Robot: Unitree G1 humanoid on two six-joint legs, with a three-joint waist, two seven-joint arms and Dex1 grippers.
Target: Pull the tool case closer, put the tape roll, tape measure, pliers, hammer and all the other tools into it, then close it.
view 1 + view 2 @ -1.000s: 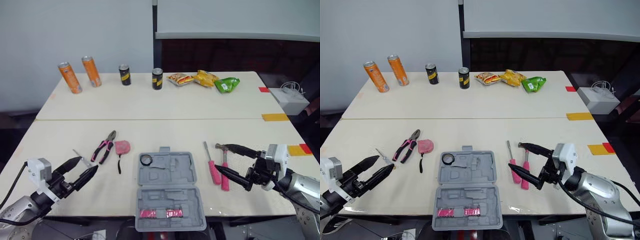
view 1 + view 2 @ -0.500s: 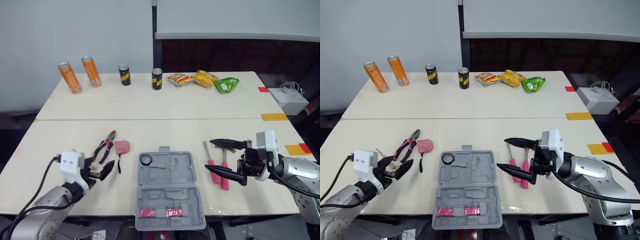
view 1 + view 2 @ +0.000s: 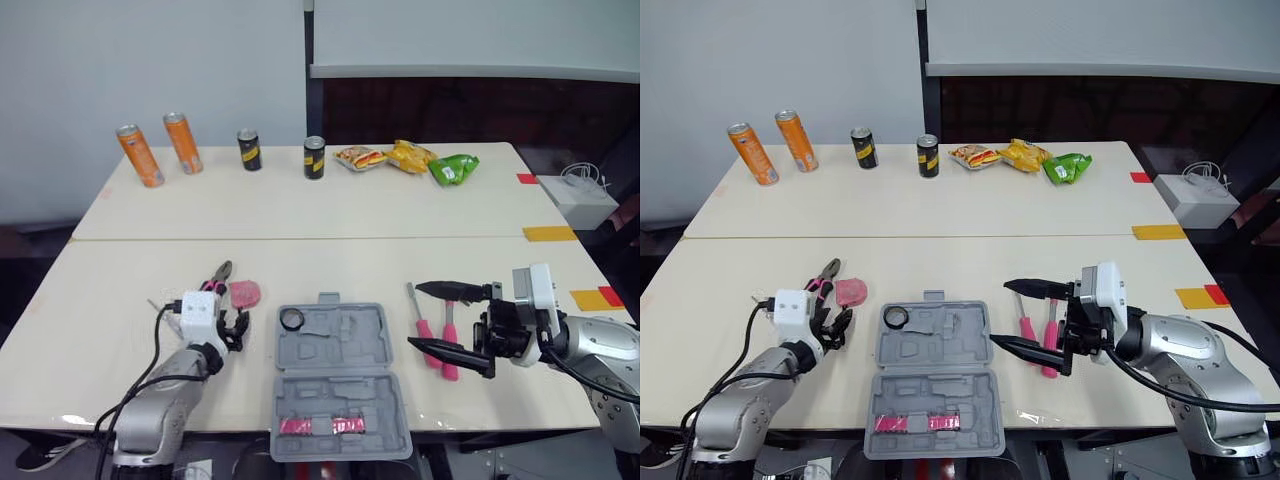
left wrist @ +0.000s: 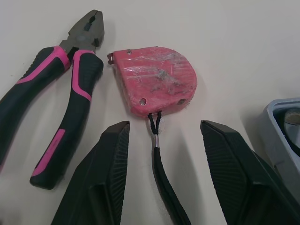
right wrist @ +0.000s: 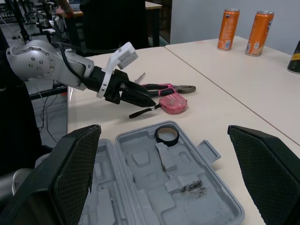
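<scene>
Pink tape measure (image 4: 157, 79), markings perhaps illegible

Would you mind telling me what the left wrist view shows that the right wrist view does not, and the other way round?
Left wrist view: a close look at the open left gripper, with the black strap running between its two fingers.
Right wrist view: much of the open tool case with its moulded recesses, and two orange cans on the far table.
Both: the pink tape measure lying beside the pliers on the table, and the case corner holding the tape roll.
</scene>
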